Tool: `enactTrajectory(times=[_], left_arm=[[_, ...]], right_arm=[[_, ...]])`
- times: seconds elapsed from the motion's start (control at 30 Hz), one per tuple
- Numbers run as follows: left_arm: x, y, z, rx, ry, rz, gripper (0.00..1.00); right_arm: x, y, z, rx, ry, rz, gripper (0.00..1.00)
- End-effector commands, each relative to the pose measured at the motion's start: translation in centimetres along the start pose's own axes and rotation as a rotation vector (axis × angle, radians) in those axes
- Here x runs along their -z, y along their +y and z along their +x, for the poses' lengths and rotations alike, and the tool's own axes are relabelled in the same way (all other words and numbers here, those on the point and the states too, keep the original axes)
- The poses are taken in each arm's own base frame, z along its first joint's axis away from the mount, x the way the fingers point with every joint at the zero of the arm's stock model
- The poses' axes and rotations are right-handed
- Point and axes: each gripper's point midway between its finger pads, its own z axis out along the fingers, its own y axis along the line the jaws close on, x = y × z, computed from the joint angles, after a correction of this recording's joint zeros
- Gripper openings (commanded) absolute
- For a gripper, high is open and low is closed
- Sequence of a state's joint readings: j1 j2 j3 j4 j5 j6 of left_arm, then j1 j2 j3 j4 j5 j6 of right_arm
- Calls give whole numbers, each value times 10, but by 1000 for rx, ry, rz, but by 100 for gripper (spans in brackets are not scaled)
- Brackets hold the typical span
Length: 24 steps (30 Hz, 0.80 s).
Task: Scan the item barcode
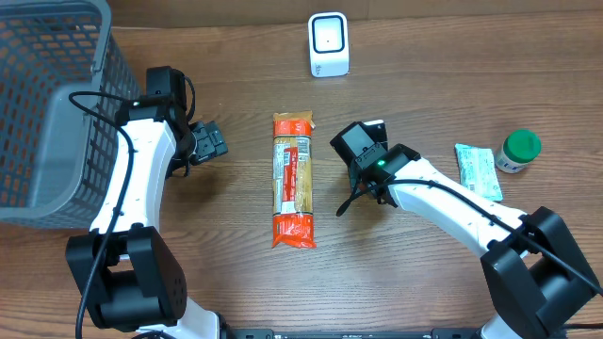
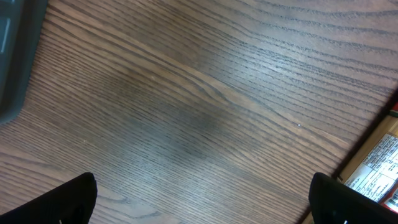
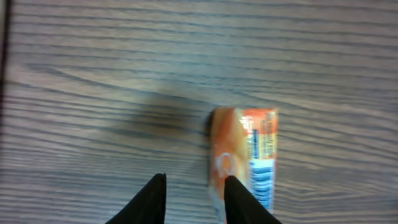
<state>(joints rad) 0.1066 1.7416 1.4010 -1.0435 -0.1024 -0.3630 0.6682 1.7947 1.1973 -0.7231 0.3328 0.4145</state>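
Here we find the right tool [image 3: 194,200] released, its fingers [image 3: 152,199] a narrow gap apart with the edge of a small orange item showing between them. In its own wrist view this item, with a white-and-blue label, reaches from between the fingers to beyond the right one. We cannot tell whether the two touch. From overhead this tool hangs at three o'clock of the pasta packet's upper half, near it.

The left tool [image 2: 202,196] is spread as wide as it goes and grasps nothing; we see only its two dark fingertips at the lower corners of its wrist view, with wood grain between. From overhead it lies at nine o'clock of the packet, well apart.

The packet itself lies flat on the counter between the two tools, its long axis running from twelve to six o'clock. Both ends are orange and a pale printed label panel runs down its middle. We can make out lines of print there, but they are too small to read.

A white scanner [image 1: 328,44] stands at one o'clock of the packet. A grey basket [image 1: 47,113] sits at the far nine o'clock side. A green-lidded jar [image 1: 518,149] and a green-and-white sachet [image 1: 476,169] lie at three o'clock, beyond the right tool.
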Motion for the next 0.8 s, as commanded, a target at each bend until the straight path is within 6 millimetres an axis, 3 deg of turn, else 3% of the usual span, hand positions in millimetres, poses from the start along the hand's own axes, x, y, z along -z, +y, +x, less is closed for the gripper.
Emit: enactTrajectory(times=[0.0, 0.2, 0.33, 0.53, 0.7, 0.77], left_arm=[[3, 0, -3, -13, -14, -4, 100], [3, 0, -3, -13, -14, -4, 100], [3, 0, -3, -13, -14, -4, 100], [3, 0, -3, -13, -14, -4, 100], [3, 0, -3, -13, -14, -4, 100], [3, 0, -3, -13, -14, -4, 100]], right_arm=[[-3, 4, 3, -4, 14, -26, 33], [2, -8, -17, -56, -13, -26, 34], [7, -24, -32, -105, -30, -19, 40], [-1, -50, -28, -175, 35, -28, 39], [-7, -58, -22, -221, 87, -75, 22], [-10, -61, -17, -224, 100, -70, 20]])
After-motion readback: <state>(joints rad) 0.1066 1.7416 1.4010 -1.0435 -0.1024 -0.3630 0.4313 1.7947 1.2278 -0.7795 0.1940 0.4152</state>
